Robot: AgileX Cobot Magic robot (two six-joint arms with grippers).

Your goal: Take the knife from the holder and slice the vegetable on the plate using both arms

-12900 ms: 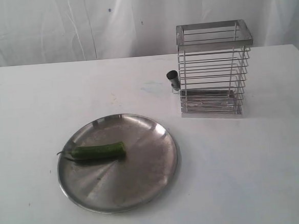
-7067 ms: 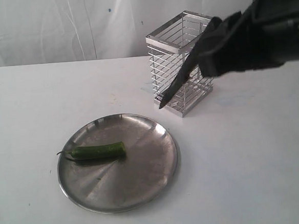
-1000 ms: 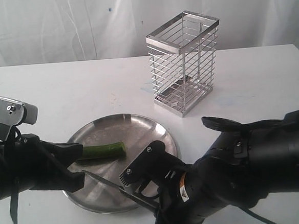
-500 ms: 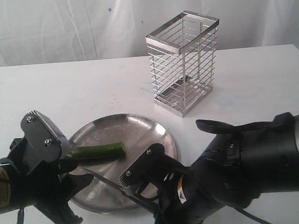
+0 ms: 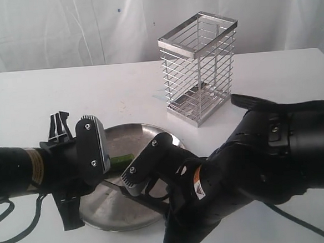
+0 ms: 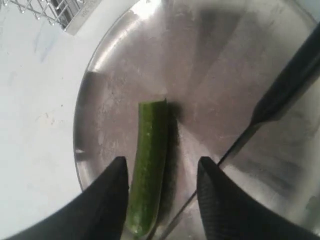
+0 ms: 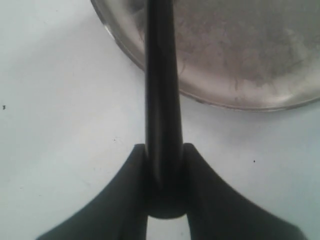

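Vegetable (image 6: 147,165) lies below left gripper's (image 6: 162,161) parted fingers (image 6: 107,200); right gripper (image 7: 164,147) clamps knife (image 7: 160,75).

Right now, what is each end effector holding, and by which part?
Right end effector grips the black knife by its handle end. Left end effector is open above the green pepper, holding nothing.
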